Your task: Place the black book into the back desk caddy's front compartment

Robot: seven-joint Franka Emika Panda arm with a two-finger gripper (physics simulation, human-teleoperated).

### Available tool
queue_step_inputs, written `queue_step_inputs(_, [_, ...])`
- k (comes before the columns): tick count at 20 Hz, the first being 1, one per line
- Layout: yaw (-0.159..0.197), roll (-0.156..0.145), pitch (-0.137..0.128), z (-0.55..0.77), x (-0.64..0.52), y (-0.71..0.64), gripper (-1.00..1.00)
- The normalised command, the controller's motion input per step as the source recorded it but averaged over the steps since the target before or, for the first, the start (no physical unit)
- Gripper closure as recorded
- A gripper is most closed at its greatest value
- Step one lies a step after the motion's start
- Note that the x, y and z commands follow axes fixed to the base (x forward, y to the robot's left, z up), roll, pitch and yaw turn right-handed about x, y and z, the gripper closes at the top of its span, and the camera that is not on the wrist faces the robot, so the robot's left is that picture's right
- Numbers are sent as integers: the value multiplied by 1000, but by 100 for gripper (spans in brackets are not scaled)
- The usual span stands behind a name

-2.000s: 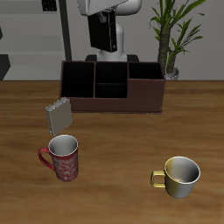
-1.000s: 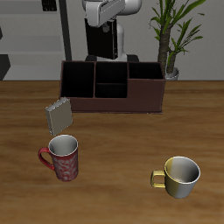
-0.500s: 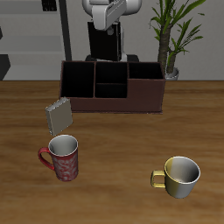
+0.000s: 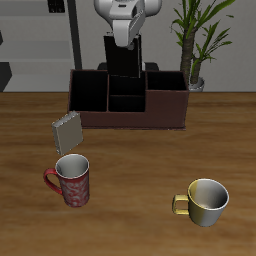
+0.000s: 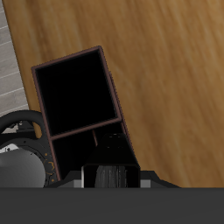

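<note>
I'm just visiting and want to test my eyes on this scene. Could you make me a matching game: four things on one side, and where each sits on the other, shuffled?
Things:
1. black book
2. grey book
3. red patterned mug
4. yellowish mug

Places:
A. alone, far across the table from the other mug
B. leaning upright in front of the back desk caddy
C. held above the caddy by the gripper
D. just in front of the grey book

Pairs: 1-C, 2-B, 3-D, 4-A
</note>
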Motion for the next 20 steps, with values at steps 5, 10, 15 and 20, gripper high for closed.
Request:
queue_step_inputs(5, [62,4,15,-102,-38,68,100])
queue_step_inputs(10, [23,-14,-1,-2,33,-54,100])
queue_step_inputs(15, [6,-24,9,-50,-4,-35,100])
queue_step_inputs(20, [-8,-22,-3,-34,35,4,100])
